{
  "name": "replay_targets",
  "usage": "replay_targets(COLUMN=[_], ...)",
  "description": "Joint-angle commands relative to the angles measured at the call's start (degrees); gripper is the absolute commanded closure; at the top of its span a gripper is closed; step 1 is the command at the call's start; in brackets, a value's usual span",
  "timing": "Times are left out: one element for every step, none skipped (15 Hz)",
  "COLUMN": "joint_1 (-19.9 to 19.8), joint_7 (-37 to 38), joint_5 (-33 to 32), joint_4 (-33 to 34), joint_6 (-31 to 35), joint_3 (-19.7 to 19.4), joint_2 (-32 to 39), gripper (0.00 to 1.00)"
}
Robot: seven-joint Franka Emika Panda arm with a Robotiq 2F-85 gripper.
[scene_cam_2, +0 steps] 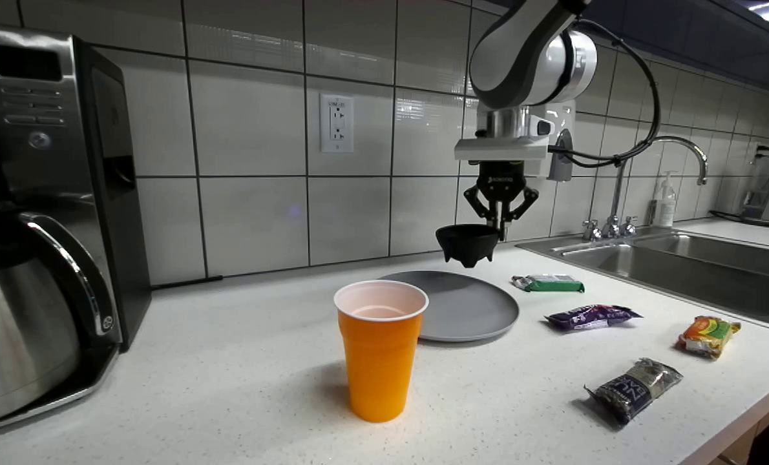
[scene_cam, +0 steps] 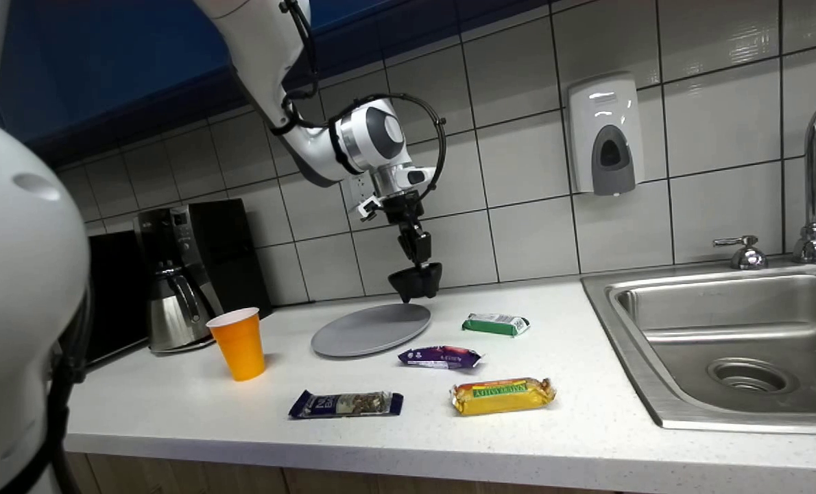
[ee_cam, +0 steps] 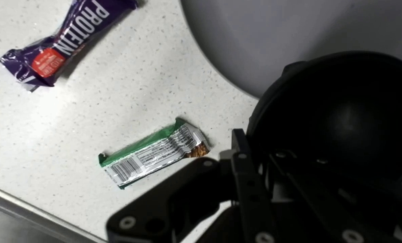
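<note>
Okay, bowl (scene_cam_2: 467, 245): in an exterior view it hangs clear of the table (scene_cam_2: 229, 387), around 12 o'clock of the plate (scene_cam_2: 475, 316), mouth up, feet down.
End effector (scene_cam_2: 501, 227): closed, pinching the bowl's rim at about its 3 o'clock.
Rim grip: step in hand reads as holding the bowl aloft; next move, I'd judge, calls for a firm pinch and level rim, grip being one-sided.
Orange cup (scene_cam_2: 381, 361): upright, 8 o'clock of the plate.
Soap bottle (scene_cam_2: 665, 203): 2 o'clock, shows only from this camera.
Yellow bar (scene_cam: 502, 396): in an exterior view, 4 o'clock of the plate, print facing us.
Dark bar (scene_cam: 346, 405): between 6 and 7 o'clock. Bowl foot crosses the plate's edge near 1 o'clock; gap unreadable.
Purple bar (ee_cam: 69, 40): wrist view, 10 o'clock, "PROTEIN" legible only there.
Green bar (ee_cam: 150, 153): 8 o'clock, barcode up.
Bowl interior: dark, 3 o'clock, wrist view only; orange cup, yellow bar, dark bar out of frame.
</note>
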Motion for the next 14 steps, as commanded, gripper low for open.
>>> replay_targets(joint_1=[-1.3, -1.6, -1.9, -2.1, -2.5, -2.8, -3.1, -3.5, -3.7, -4.0, -4.3, -4.6, -4.9, -5.2], joint_7=[1.8, 1.9, 2.0, 2.1, 2.0, 2.0, 1.8, 1.6, 1.6, 1.5, 1.3, 1.2, 1.0, 1.0], joint_5=[-1.7, -1.7, -1.8, -1.9, -2.0, -2.0, -2.0, -2.0, -2.0, -2.0, -1.7, -1.6, -1.6, -1.5], joint_4=[-0.1, -0.1, 0.0, 0.0, 0.2, 0.6, 0.9, 1.1, 1.0, 1.2, 1.5, 1.8, 1.7, 1.9], joint_6=[0.8, 0.9, 1.2, 0.8, 0.8, 0.6, 0.6, 0.5, 0.0, -0.2, -0.2, -0.4, -0.7, -0.9], joint_3=[-1.2, -1.7, -2.1, -2.5, -2.9, -3.1, -3.4, -3.6, -3.8, -4.0, -4.1, -4.2, -4.4, -4.4], joint_2=[-0.2, -0.1, 0.2, 0.0, 0.3, 0.7, 1.0, 1.3, 0.8, 0.8, 1.1, 1.4, 1.0, 1.0], gripper=[0.98, 0.98, 0.98, 0.98, 0.98, 0.98, 0.98, 0.98, 0.98, 0.98, 0.98, 0.98, 0.98, 0.98])
